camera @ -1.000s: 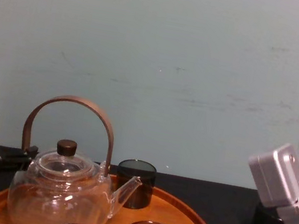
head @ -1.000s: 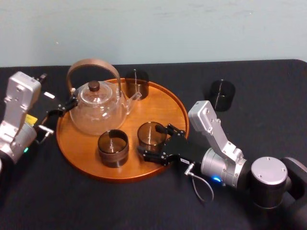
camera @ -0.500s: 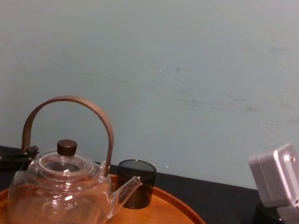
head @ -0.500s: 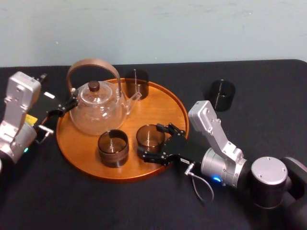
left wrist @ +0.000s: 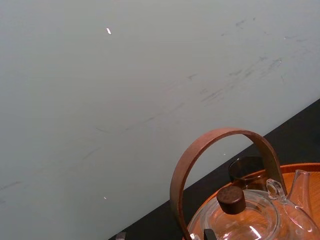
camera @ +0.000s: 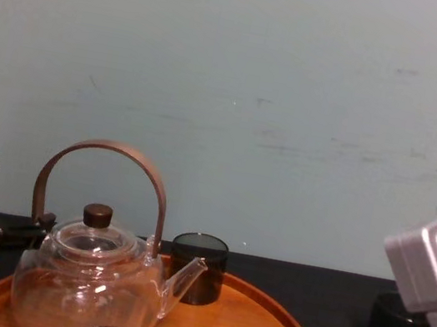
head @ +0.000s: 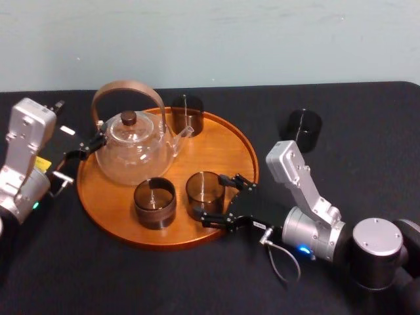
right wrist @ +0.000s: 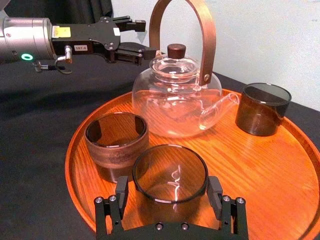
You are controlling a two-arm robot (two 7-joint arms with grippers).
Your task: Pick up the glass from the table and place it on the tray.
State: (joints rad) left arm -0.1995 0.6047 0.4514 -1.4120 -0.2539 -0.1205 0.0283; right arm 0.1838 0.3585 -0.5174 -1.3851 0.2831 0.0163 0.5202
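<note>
Since the smoky glass [right wrist: 170, 167] stands on the wooden tray [right wrist: 280, 165] between our right gripper's [right wrist: 168, 184] spread fingers, we judge it released; next we back straight out without nudging it, while our left gripper [head: 88, 146] sits spread beside the teapot [head: 131, 154]

No text reads clearly; labels [right wrist: 82, 48] on the left end effector [right wrist: 144, 37] are illegible.

A smoky, dark-tinted cylindrical glass [head: 205, 191] is seen standing upright, mouth up, on the near right part of the round orange-brown wooden tray [head: 230, 151], which is laid flat on the matte black table [head: 367, 131].
</note>
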